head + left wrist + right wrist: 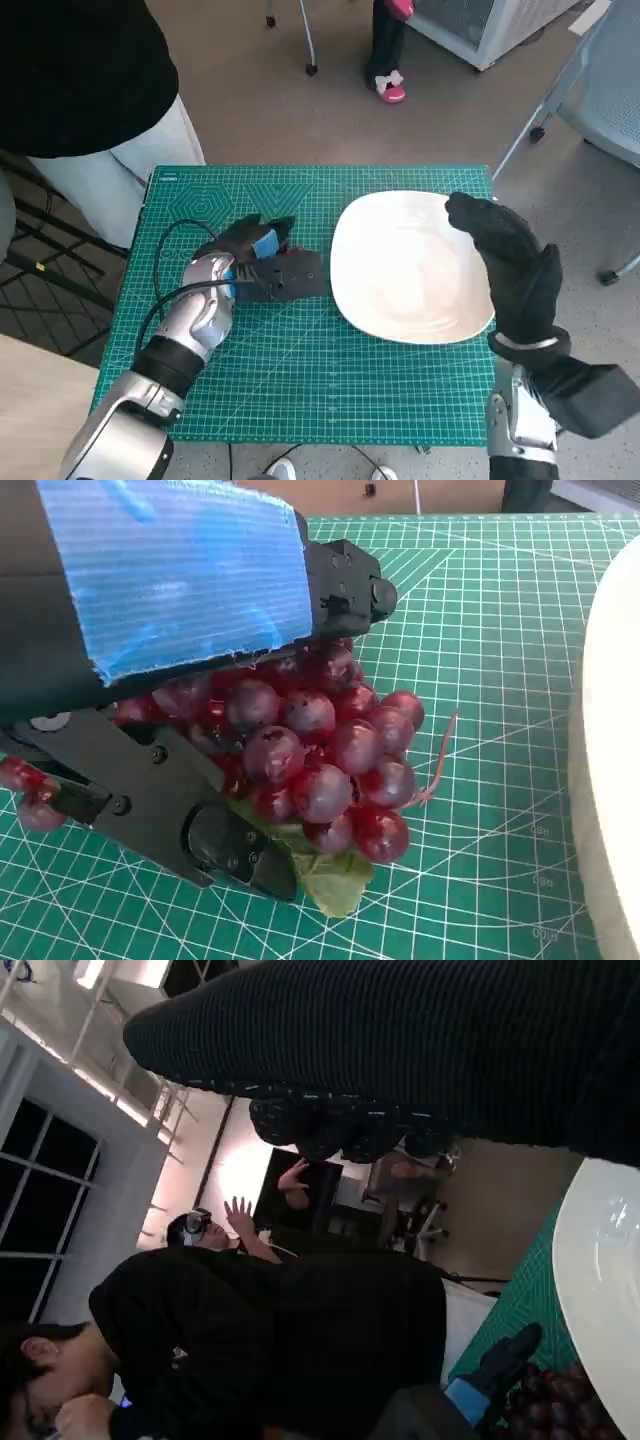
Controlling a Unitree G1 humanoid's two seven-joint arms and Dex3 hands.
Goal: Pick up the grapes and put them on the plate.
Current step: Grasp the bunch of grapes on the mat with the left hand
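Grapes [320, 760] on mat [300, 380], left of plate [410, 265]

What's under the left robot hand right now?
A bunch of dark red grapes with a green leaf, lying on the green mat beside the plate. The left robot hand covers the bunch's top, so its grip there can't be seen.

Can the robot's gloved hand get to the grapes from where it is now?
Probably not easily. The right hand is raised over the right edge of the white plate, which lies between it and the grapes. The left hand already covers the grapes, its fingers around them.
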